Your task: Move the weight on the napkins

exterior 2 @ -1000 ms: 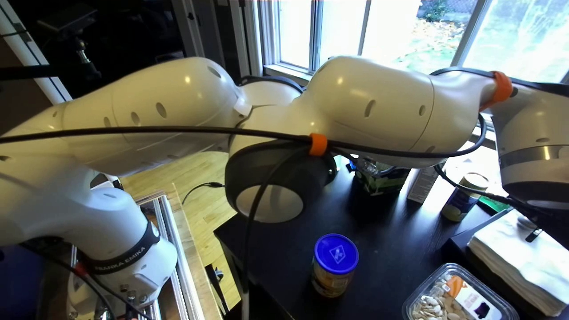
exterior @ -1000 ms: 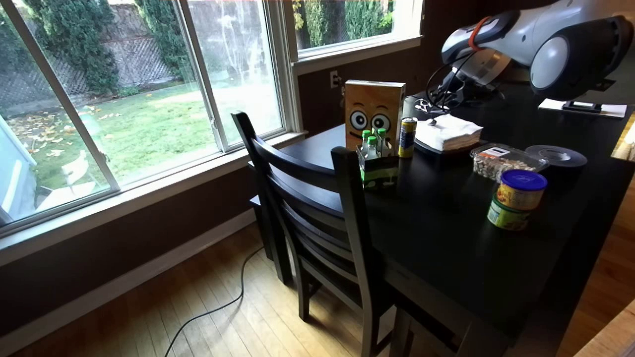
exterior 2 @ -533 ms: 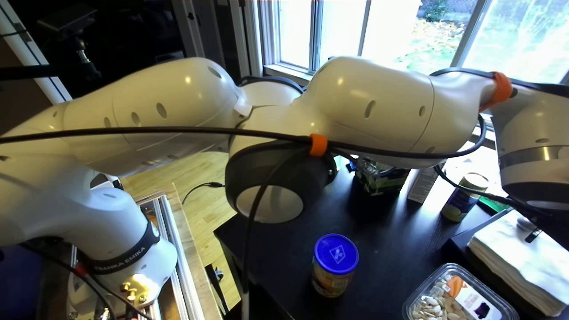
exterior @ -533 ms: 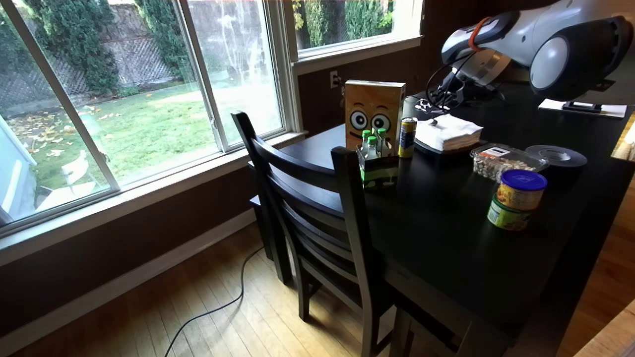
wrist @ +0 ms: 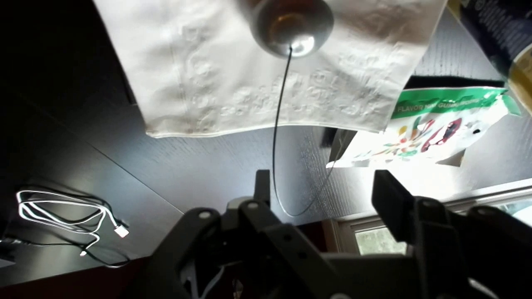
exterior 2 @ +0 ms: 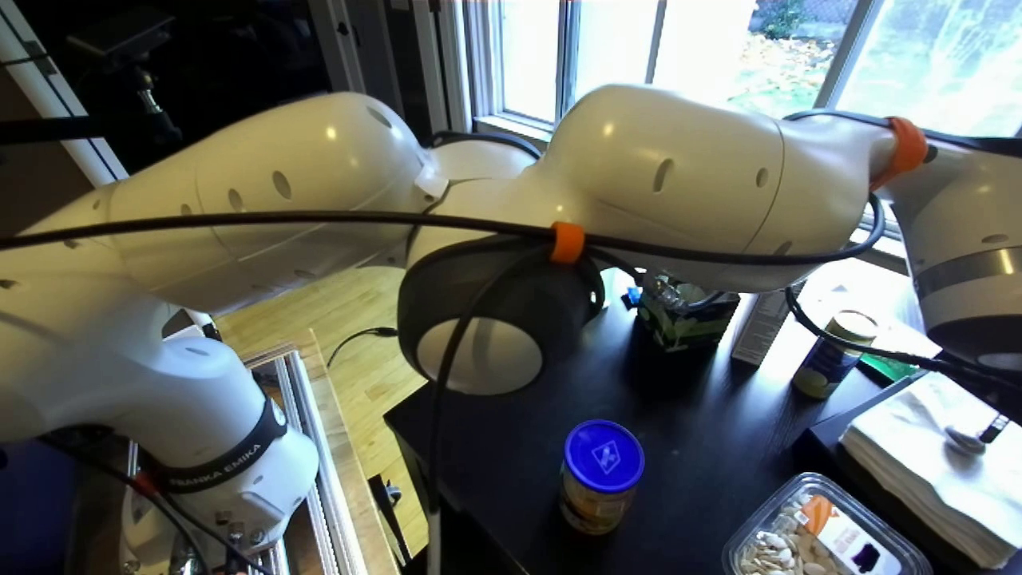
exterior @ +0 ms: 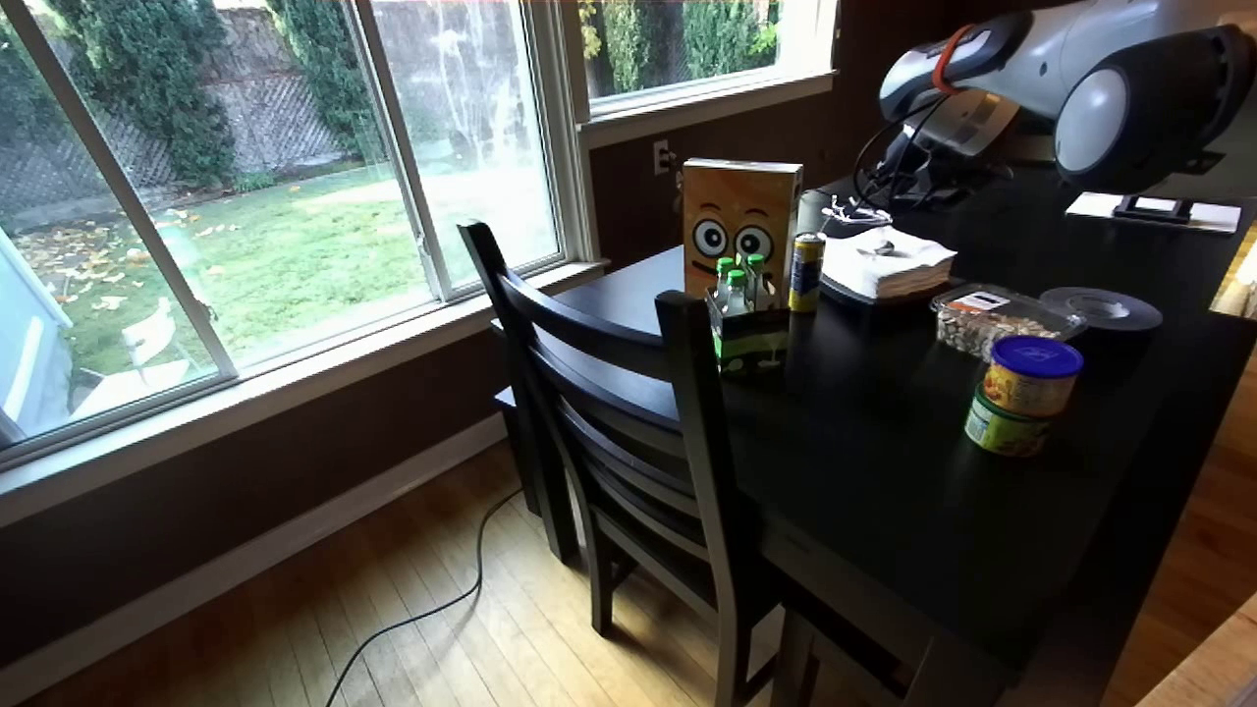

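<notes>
White napkins [exterior: 901, 267]: one stack, right of one blue can [exterior: 807, 275].
Weight [wrist: 292, 27]: one, atop the napkins.
Gripper [wrist: 322, 189]: one, unclenched, two fingers apart.
Bottles [exterior: 736, 293]: three, left of the can.
Tubs [exterior: 1024, 401]: two, stacked, near right in an exterior view.

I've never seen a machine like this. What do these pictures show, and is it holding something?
The white, jointed machine is a robot arm; the black part at its end is its hand. The wide views come from two cameras outside the robot; the close-up comes from a camera on its wrist. On the black table are white napkins with a shiny weight on top, a clear tub of seeds or nuts, two stacked cans and a box printed with eyes. The hand holds nothing: its fingers stand apart.
</notes>
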You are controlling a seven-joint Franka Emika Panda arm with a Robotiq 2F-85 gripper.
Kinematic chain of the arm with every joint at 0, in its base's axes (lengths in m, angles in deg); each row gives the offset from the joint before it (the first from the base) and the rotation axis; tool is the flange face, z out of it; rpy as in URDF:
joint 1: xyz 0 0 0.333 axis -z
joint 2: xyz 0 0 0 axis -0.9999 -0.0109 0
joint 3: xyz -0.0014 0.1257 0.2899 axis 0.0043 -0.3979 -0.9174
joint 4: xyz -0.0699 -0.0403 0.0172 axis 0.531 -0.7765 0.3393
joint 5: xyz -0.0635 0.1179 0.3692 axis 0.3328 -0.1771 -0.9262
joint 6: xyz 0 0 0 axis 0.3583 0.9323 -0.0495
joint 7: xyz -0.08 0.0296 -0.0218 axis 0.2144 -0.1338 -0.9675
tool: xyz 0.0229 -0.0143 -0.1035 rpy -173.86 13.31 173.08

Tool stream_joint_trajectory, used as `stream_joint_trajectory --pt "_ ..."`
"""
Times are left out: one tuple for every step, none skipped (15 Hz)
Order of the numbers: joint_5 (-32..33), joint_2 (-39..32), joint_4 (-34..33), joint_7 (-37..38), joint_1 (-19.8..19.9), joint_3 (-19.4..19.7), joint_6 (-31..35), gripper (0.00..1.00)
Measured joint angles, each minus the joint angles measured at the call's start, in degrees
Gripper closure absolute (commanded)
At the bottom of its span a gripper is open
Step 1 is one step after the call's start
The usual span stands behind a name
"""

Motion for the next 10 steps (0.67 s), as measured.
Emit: stream_joint_trajectory --pt "1.1 0.57 0.0 0.03 -0.14 1.12 -1.48 0.01" --pt "2.35 1.2 0.0 0.06 -0.28 2.28 -3.49 0.0" --pt "3.49 1.87 0.0 0.06 -0.38 3.3 -5.91 0.0" --pt "4.62 2.57 0.0 0.06 -0.44 4.19 -8.68 0.0" --pt "5.51 3.25 0.0 0.05 -0.47 4.87 -11.54 0.0" --pt "6.22 3.92 0.0 0.02 -0.47 5.41 -14.86 0.0" --pt "6.95 4.64 -0.01 -0.05 -0.48 5.87 -18.38 0.0" --pt "7.54 5.27 0.0 -0.21 -0.48 6.16 -21.6 0.0" --pt "7.95 5.88 -0.01 -0.44 -0.49 6.34 -24.42 0.0" --pt "8.39 6.46 -0.01 -0.52 -0.54 6.46 -26.74 0.0"
